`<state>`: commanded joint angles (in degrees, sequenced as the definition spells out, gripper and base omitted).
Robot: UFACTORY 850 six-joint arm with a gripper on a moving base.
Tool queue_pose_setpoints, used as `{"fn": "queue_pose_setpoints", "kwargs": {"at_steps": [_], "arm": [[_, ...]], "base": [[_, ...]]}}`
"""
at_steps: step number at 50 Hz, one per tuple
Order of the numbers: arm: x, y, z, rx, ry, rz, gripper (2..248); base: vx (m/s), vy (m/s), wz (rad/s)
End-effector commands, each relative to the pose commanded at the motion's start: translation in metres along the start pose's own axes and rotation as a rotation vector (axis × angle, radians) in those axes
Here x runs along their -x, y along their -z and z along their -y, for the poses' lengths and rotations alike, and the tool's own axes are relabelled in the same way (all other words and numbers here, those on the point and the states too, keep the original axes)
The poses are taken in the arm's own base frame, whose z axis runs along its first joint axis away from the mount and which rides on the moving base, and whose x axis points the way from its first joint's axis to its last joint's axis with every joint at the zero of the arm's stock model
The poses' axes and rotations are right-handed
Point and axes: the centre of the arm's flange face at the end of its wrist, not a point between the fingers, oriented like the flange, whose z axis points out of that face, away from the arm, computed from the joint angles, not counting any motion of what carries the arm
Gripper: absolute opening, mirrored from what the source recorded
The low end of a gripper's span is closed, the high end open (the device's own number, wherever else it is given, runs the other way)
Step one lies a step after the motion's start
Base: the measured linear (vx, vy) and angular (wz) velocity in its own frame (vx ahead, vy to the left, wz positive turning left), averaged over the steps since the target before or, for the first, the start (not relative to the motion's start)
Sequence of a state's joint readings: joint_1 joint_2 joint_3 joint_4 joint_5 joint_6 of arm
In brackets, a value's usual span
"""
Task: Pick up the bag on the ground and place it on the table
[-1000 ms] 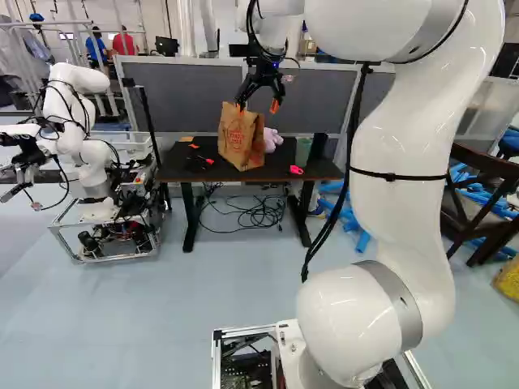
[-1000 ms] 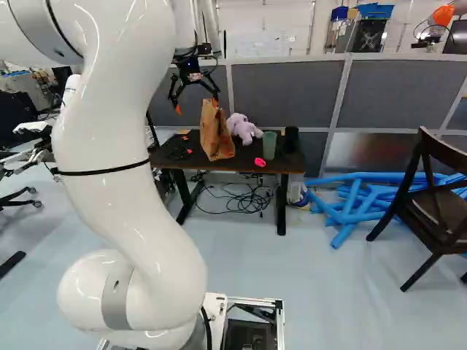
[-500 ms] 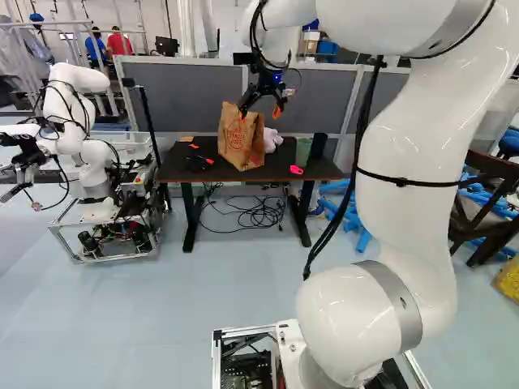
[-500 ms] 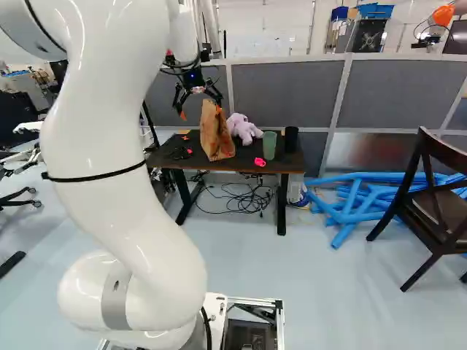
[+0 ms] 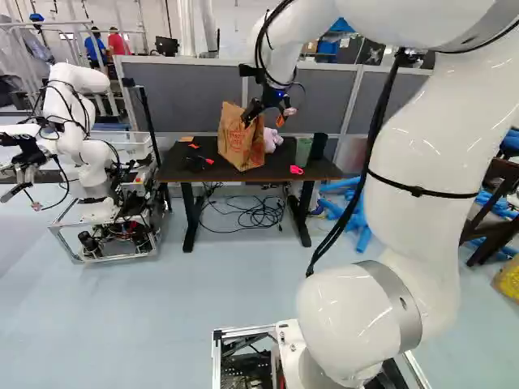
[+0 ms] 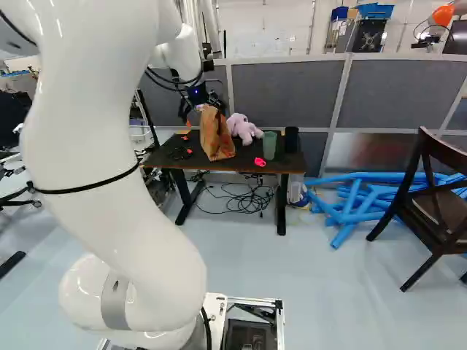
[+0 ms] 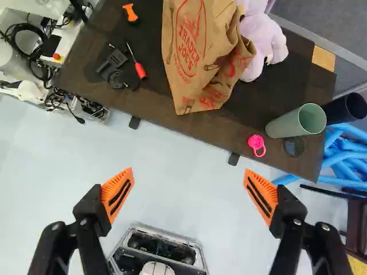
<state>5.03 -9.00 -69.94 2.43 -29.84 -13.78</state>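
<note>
The gripper (image 5: 263,120) is released, its fingers (image 7: 118,193) spread wide; floor (image 7: 183,163) shows between them. Ahead of both, the paper bag (image 7: 192,63) stands near the table's (image 7: 140,107) edge.

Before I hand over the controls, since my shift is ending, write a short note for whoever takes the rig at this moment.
Gripper: open, nothing between its fingers, up near the bag's top in the base views; whether it touches the bag I cannot tell.
Bag: upright on the table, beside the purple plush toy; green cup and pink ring-shaped piece also on the table.
Done: the bag is on the table, not on the ground.
Left: probably just drawing the arm clear without tipping the bag.
</note>
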Motion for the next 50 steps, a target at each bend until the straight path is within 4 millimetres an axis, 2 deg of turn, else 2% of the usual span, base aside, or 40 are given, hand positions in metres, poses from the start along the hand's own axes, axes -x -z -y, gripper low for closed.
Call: {"fn": "queue_pose_setpoints", "kwargs": {"at_steps": [19,50], "arm": [[0.054,-0.021,0.001,0.044,-0.051,-0.120,247],[0.158,-0.045,0.010,0.103,-0.130,-0.327,247]], "base": [[0.000,0.000,0.000],[0.000,0.000,0.000]]}}
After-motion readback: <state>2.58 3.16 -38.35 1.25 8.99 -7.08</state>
